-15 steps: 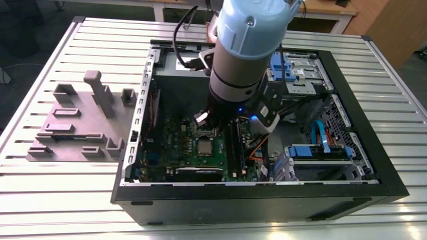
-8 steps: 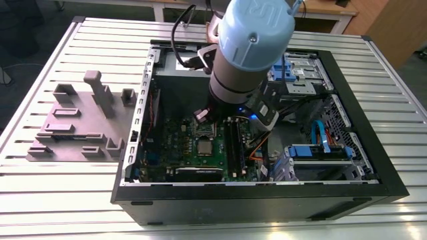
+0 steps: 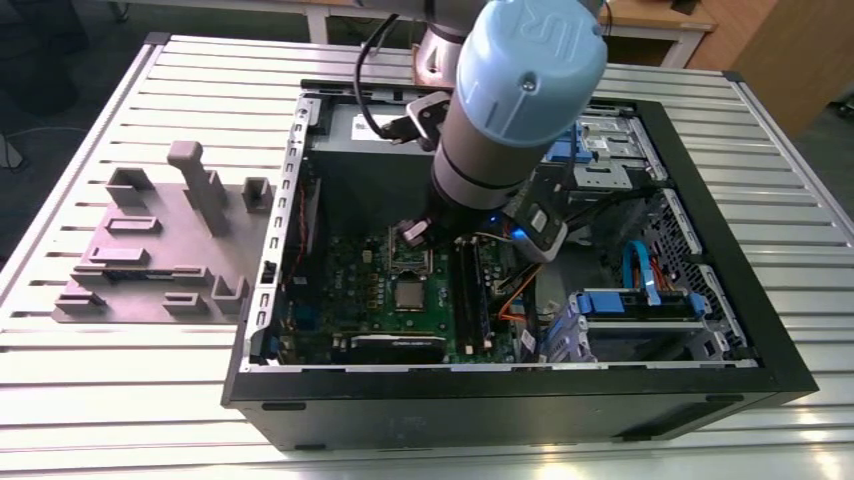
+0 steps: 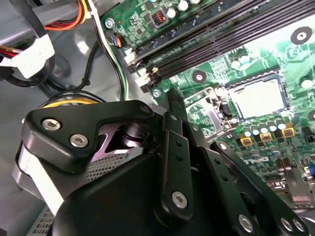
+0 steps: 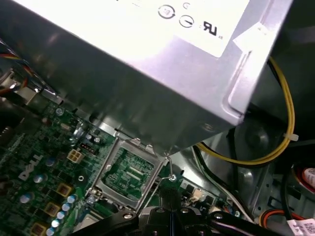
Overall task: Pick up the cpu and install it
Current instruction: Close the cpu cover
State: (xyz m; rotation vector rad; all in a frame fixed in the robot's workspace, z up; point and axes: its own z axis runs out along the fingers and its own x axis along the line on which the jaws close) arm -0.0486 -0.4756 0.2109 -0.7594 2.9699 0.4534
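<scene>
The cpu (image 3: 407, 293) is a small shiny silver square lying flat in the socket on the green motherboard (image 3: 347, 290) inside the open computer case. In the second wrist view the cpu (image 4: 259, 98) sits bare in its black socket frame. The silver hinged frame (image 5: 129, 172) stands swung up beside the socket, also seen as the hinged frame (image 4: 204, 110). My gripper (image 5: 170, 197) is shut with nothing between its fingers, its tip close to a corner of that hinged frame. In the second wrist view my gripper (image 4: 171, 98) is a short way from the cpu.
A large grey metal box with a white label (image 5: 147, 73) hangs close over the socket area. Yellow cables (image 5: 275, 147) run beside it. Black memory slots (image 4: 221, 39) border the socket. A grey fixture plate (image 3: 147, 260) lies on the table at the exterior view's left.
</scene>
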